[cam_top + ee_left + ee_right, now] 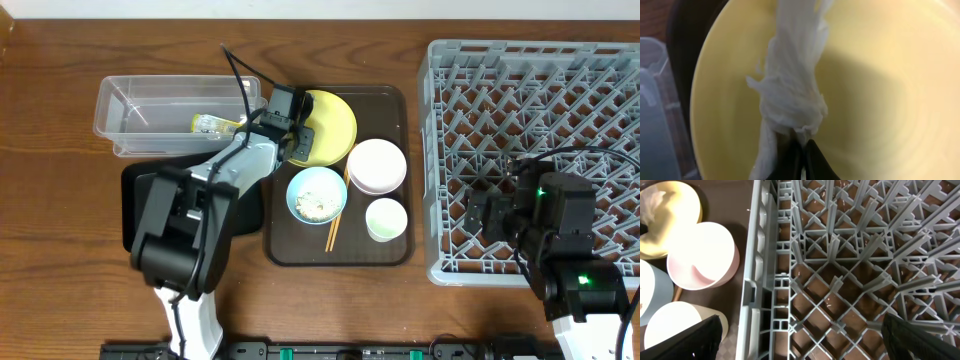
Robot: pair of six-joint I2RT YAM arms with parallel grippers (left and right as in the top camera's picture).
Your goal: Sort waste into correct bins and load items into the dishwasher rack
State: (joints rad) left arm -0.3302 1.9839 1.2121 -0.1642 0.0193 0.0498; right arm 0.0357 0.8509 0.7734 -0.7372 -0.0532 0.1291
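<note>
Yellow-green wrapper [207, 124] lies in the clear tub [125, 105], with the black tray [130, 195] beside it. Crumpled white tissue [790, 95] is over the yellow plate [338, 125]. The pink bowl [376, 165], the blue bowl [296, 185] holding rice [317, 207], the cup [386, 219] and the chopsticks [334, 228] sit near the empty grey rack [530, 60].

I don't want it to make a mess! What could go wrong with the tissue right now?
The left tool pinches just a thin end of the tissue, so it might slip out or tear when lifted off the yellow plate. The loose part is long, so on a careless swing it could brush the blue bowl holding rice scraps beside the plate.
</note>
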